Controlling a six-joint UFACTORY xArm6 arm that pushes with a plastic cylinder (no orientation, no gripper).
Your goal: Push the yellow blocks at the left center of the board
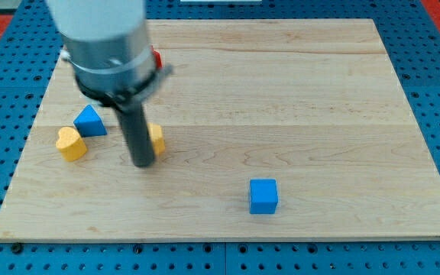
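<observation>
My tip (142,163) is moving low over the wooden board (281,92) left of centre. A yellow block (157,139) sits just to its right, touching or nearly touching the rod, mostly hidden behind it so its shape is unclear. A yellow heart-shaped block (71,143) lies further to the view's left, near the board's left edge. A blue triangular block (89,121) sits just above and right of the yellow heart, close to it.
A blue cube (263,195) lies near the board's bottom edge at centre right. A red block (157,58) peeks out from behind the arm's grey body near the view's top left. Blue pegboard surrounds the board.
</observation>
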